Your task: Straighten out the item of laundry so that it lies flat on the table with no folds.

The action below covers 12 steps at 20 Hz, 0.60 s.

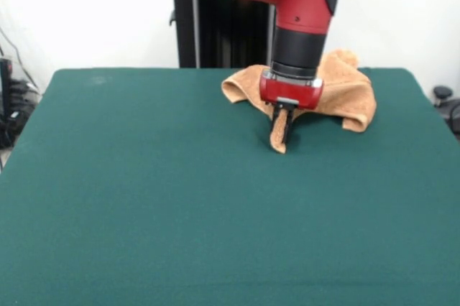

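Note:
The item of laundry (352, 94), an orange-tan towel, lies crumpled and folded over itself on the dark green table (144, 198), toward the far right part. My gripper (282, 131) hangs in front of the heap, shut on a corner of the towel. That corner is drawn out toward the near side as a narrow tongue that reaches down to the tabletop. The red wrist hides the towel's middle.
The arm's black column stands behind the table's far edge. Cables and dark gear sit off the table's left side, and a dark object off its right side.

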Motion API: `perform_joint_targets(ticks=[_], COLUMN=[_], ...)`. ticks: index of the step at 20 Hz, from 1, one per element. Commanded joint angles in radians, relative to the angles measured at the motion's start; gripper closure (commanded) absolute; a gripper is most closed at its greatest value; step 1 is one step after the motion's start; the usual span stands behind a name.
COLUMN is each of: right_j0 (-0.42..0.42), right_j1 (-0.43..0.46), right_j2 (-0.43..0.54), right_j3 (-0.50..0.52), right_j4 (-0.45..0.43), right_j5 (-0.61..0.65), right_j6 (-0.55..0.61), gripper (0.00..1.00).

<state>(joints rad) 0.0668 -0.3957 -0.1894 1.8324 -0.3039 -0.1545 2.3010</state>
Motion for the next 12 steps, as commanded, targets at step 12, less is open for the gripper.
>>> perform_joint_targets(ticks=[12], right_j0=[-0.145], right_j1=[0.079], right_j2=[0.152], right_j3=[-0.309], right_j4=[-0.187], right_j5=[0.118], right_j6=[-0.059], gripper=[1.0])
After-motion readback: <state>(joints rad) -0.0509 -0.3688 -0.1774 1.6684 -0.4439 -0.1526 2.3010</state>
